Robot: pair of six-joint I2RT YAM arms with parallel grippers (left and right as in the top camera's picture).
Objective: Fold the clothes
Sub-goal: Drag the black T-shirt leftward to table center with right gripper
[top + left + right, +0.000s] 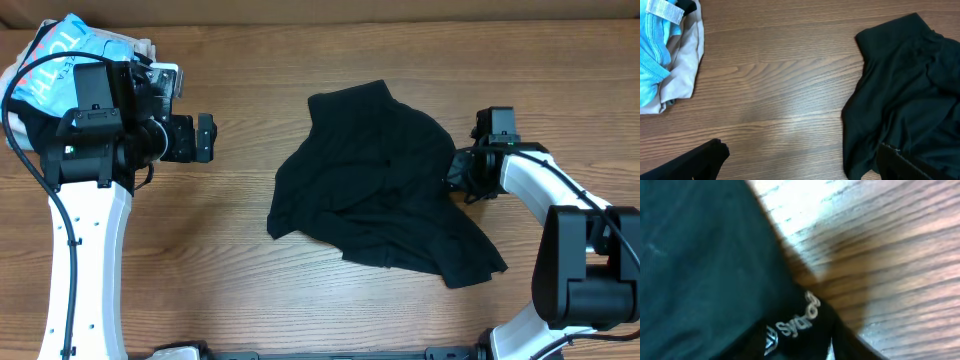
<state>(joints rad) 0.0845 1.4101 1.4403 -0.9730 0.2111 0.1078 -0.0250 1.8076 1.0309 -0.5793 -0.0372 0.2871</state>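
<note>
1. Black shirt (385,195): crumpled heap, centre-right of the overhead frame, lying unfolded on the table (240,260). Its white logo (795,322) shows low in the right wrist view.
2. Right gripper (463,175): at the shirt's right edge, against the cloth. I cannot tell whether it is pinching or spread.
3. Left gripper (207,138): left of centre, well apart from the shirt. Its fingers (700,162) are spread wide and hold nothing.
4. Blue garment (65,60) and beige garment (687,60): upper left, beside my left arm.
5. Risks, as I judge them: a one-sided pull would drag the thin heap instead of spreading it. A blind pinch could catch several layers. My left arm could snag the blue garment.
</note>
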